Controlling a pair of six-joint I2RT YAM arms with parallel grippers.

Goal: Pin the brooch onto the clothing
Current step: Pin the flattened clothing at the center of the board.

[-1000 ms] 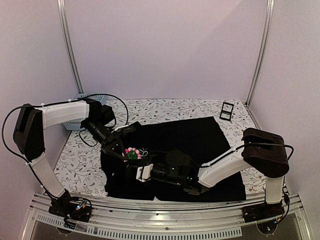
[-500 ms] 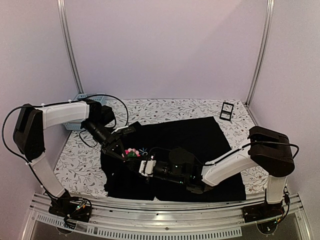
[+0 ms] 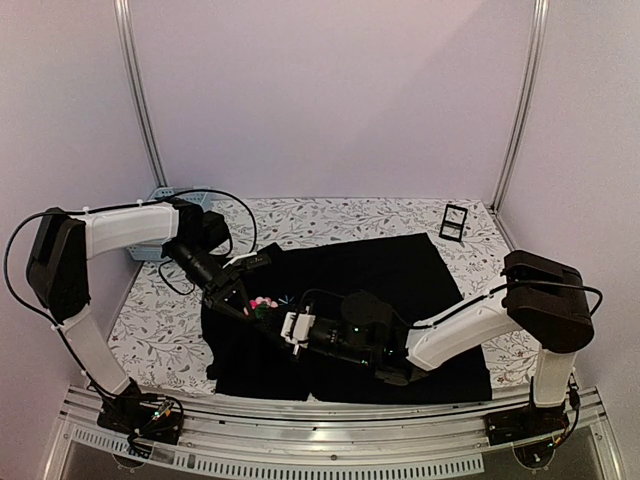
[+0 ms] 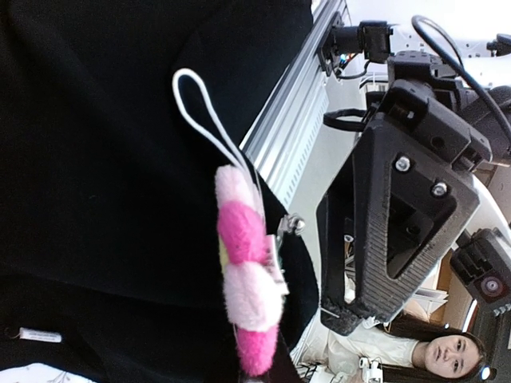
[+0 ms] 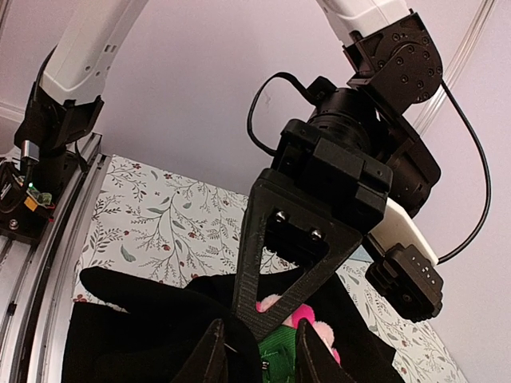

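Observation:
The brooch (image 3: 264, 303), pink petals with a green back, hangs over the left part of the clothing (image 3: 400, 270), a black shirt spread on the table. My left gripper (image 3: 243, 300) is shut on it. In the left wrist view the brooch (image 4: 243, 271) shows edge-on, its white loop (image 4: 200, 104) pointing up, my own fingertips (image 4: 259, 375) barely in frame. My right gripper (image 3: 275, 318) meets it from the right. In the right wrist view my fingers (image 5: 211, 355) are part open at a raised fold of the clothing (image 5: 144, 327), with the brooch (image 5: 315, 319) just beyond.
A small black stand (image 3: 453, 221) sits at the back right of the flowered table (image 3: 330, 215). A blue basket (image 3: 148, 251) is at the back left behind the left arm. The metal rail (image 4: 295, 120) runs along the near edge.
My right gripper has moved a little up and right, closer under the brooch. The left gripper and brooch have hardly moved.

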